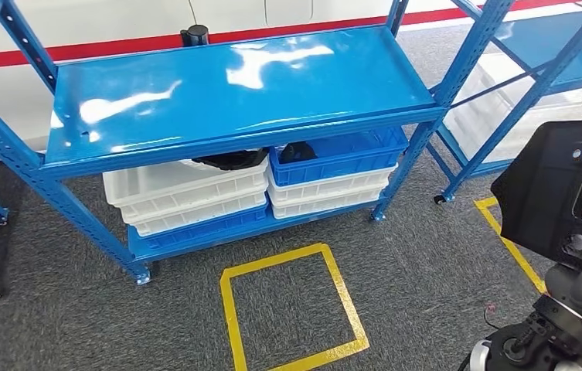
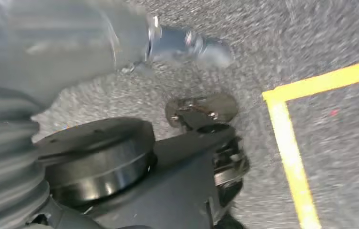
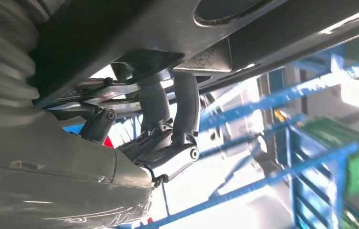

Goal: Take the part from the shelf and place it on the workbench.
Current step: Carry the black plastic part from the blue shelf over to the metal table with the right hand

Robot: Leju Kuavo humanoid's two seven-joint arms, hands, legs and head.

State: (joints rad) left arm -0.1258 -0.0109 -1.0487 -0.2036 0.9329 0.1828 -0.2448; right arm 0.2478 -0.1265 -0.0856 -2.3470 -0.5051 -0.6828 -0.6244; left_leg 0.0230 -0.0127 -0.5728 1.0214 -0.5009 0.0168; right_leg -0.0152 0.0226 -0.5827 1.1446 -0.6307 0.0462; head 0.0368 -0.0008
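A flat black part (image 1: 554,185) with cut-outs is held up at the right edge of the head view, clear of the shelf. My right hand (image 3: 168,129) grips it from beneath; its dark fingers (image 3: 187,105) curl up against the part's underside (image 3: 120,28). Two more black parts (image 1: 229,160) (image 1: 297,151) lie in the bins on the rack's lower level. My left hand (image 2: 182,43) hangs blurred over the grey carpet, its fingers stretched out with nothing in them.
The blue rack's top shelf (image 1: 233,85) is bare, with a black cylinder (image 1: 195,35) behind it. White bins (image 1: 187,193) and a blue bin (image 1: 342,154) sit below. A yellow taped square (image 1: 291,309) marks the carpet. A second rack (image 1: 535,69) stands at right.
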